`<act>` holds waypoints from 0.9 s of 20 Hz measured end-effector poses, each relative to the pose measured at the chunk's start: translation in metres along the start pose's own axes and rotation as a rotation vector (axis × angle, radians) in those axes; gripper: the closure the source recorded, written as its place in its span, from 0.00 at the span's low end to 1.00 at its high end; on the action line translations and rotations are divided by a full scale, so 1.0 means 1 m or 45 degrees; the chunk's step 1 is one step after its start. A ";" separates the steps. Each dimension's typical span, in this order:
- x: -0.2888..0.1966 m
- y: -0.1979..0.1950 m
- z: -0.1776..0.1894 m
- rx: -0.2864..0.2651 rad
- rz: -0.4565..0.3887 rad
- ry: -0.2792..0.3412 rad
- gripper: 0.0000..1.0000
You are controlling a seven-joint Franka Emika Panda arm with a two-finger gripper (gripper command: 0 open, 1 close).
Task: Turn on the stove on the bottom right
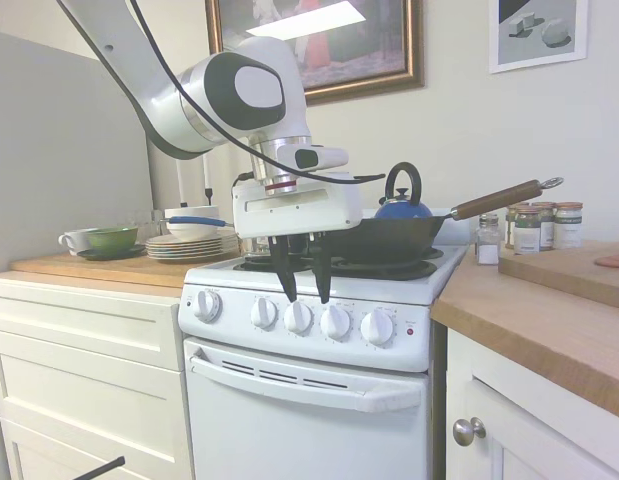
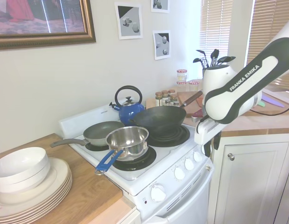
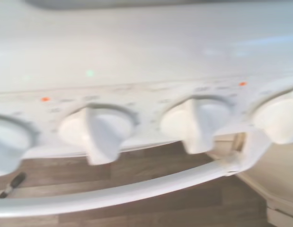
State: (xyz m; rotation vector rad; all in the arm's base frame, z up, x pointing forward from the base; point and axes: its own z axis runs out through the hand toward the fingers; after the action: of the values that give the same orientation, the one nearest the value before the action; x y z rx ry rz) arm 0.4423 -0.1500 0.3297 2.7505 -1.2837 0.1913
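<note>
First exterior view: the stove [image 1: 319, 370] is sitting between a cabinet [image 1: 79, 370] and a counter [image 1: 549, 310], its knobs [image 1: 299, 318] lining the front panel, and the gripper [image 1: 303, 285] is hanging just above them, fingers spread and pointing down, likely lining up to pinch one, while a wok [image 1: 389, 238] is resting on a front burner.

The white jointed robot arm [image 1: 204, 95] reached down from the upper left, wrist vertical. Its white two-finger gripper [image 1: 303, 297] pointed straight down, black fingers [image 1: 283, 275] parted with a gap between them.
</note>
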 end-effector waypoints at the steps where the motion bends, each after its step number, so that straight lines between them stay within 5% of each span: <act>1: 0.001 0.002 0.001 -0.008 0.005 0.007 1.00; 18: 0.019 0.011 0.009 -0.034 0.103 0.092 1.00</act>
State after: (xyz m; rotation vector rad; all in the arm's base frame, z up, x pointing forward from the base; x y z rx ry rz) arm 0.4463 -0.1728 0.3238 2.6462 -1.3697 0.2752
